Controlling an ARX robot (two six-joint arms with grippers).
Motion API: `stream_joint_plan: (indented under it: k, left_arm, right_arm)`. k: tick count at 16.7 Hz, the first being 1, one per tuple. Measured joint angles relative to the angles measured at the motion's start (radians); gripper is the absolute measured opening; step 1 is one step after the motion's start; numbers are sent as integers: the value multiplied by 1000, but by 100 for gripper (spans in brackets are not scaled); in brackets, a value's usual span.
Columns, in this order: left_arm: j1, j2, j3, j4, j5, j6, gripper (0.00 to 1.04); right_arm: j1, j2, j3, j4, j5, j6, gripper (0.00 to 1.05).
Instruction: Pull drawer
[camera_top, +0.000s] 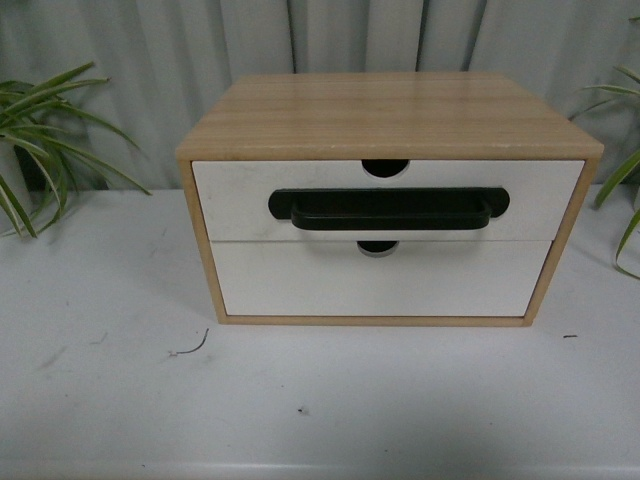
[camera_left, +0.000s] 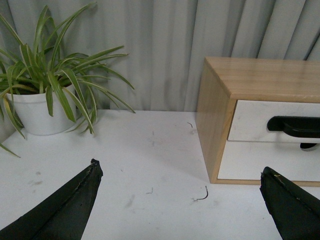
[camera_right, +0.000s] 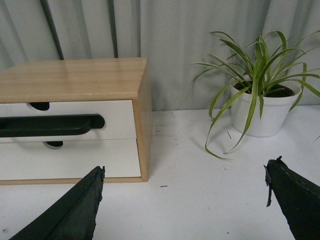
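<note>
A light wood cabinet (camera_top: 390, 115) stands in the middle of the white table. Its upper drawer (camera_top: 240, 200) has a white front, a long black bar handle (camera_top: 390, 210) and a half-round notch in the top edge; it sits flush and closed. Neither arm shows in the front view. My left gripper (camera_left: 181, 171) is open over bare table, in front of and to the left of the cabinet (camera_left: 260, 80), the drawer handle (camera_left: 295, 126) far from its fingers. My right gripper (camera_right: 184, 172) is open too, in front of and to the right of the cabinet (camera_right: 75, 77), with the handle (camera_right: 50, 125) well apart.
Below the handled drawer is a plain white drawer (camera_top: 380, 280) without a handle. A potted plant in a white pot (camera_left: 37, 112) stands left of the cabinet, another (camera_right: 262, 112) to its right. A grey curtain hangs behind. A small dark curl of debris (camera_top: 190, 348) lies on the table.
</note>
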Motion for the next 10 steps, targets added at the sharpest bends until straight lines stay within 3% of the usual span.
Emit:
stream_joint_plan:
  k: [10]
  left_arm:
    - [0, 0, 0, 0, 0, 0, 98]
  right_arm:
    - [0, 0, 0, 0, 0, 0, 98]
